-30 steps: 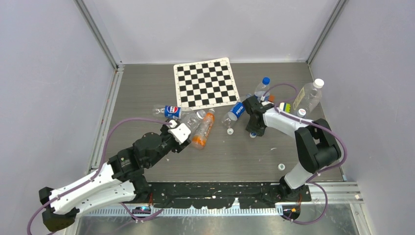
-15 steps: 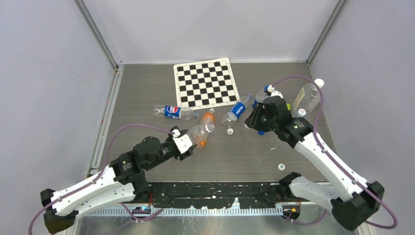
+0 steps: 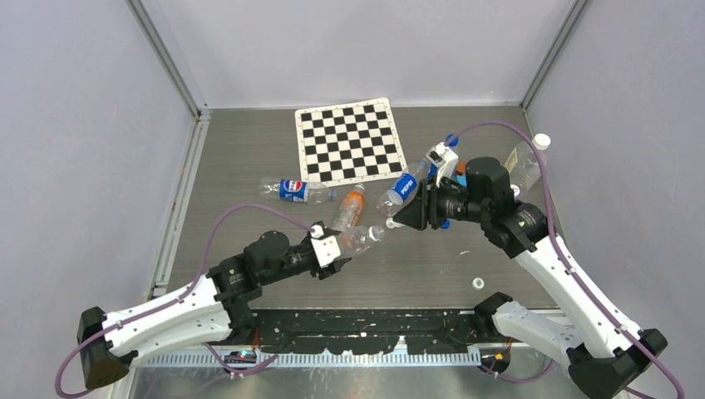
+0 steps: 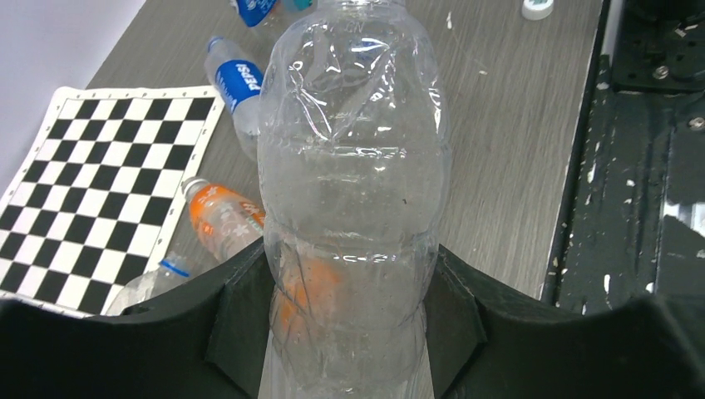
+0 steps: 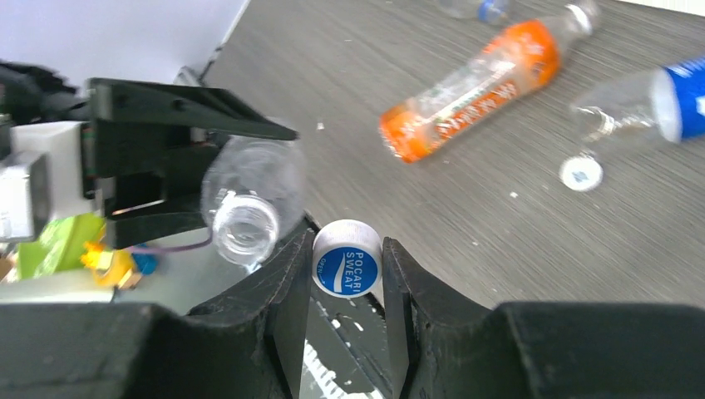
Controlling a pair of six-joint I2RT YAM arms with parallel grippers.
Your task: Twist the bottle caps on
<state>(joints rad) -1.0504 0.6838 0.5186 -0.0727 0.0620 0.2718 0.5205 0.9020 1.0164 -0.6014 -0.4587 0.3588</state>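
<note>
Right wrist view has the white Pocari Sweat cap (image 5: 347,268) pinched between the right gripper (image 5: 345,249) fingers, just beside the open mouth of the clear bottle (image 5: 253,187) clamped by the left gripper (image 4: 353,320). Meeting off-axis could cross-thread the cap or flick it free, and the thin bottle may twist.

The right fingers (image 5: 287,283) pinch a white cap (image 5: 347,259) with a blue Pocari Sweat label. Just left of it is the open mouth of a clear bottle (image 5: 249,199), gripped between the left fingers (image 5: 187,112). On the worktop (image 5: 349,75) lie an orange bottle (image 5: 474,79), a blue-labelled bottle (image 5: 657,96) and a loose cap (image 5: 581,173).
</note>
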